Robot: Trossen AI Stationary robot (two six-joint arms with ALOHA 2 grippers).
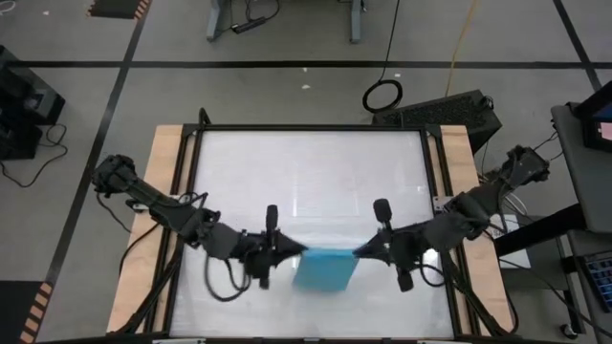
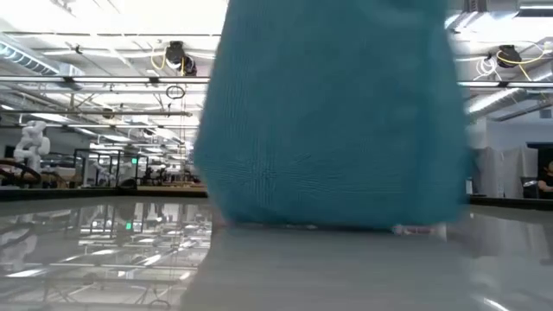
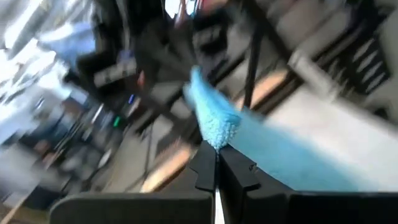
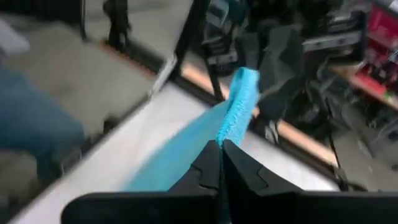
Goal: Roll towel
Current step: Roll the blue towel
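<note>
The turquoise towel (image 1: 325, 270) hangs between my two grippers above the near middle of the white table. In the low view the towel (image 2: 333, 112) fills the middle as a broad hanging sheet, its lower edge (image 2: 328, 225) right at the table top; whether it touches I cannot tell. My left gripper (image 1: 299, 254) is shut on the towel's left upper corner, and my right gripper (image 1: 360, 253) is shut on the right upper corner. Both come in roughly level from their own sides. My left gripper (image 3: 216, 152) pinches the towel's upper corner (image 3: 217, 129) between its two fingertips, reaching in from the table's left. The cloth sticks up past the fingertips and runs off toward the other arm. My right gripper (image 4: 221, 144) pinches the opposite upper corner (image 4: 235, 121) between its two fingertips, reaching in from the table's right. The towel hangs below both holds, spread between them.
The white table top (image 1: 316, 172) lies bare on its far half, inside a black frame with wooden strips (image 1: 163, 191) along the left and right sides. Beyond the far edge a black case (image 1: 440, 110) and a cable ring (image 1: 382, 94) lie on the floor.
</note>
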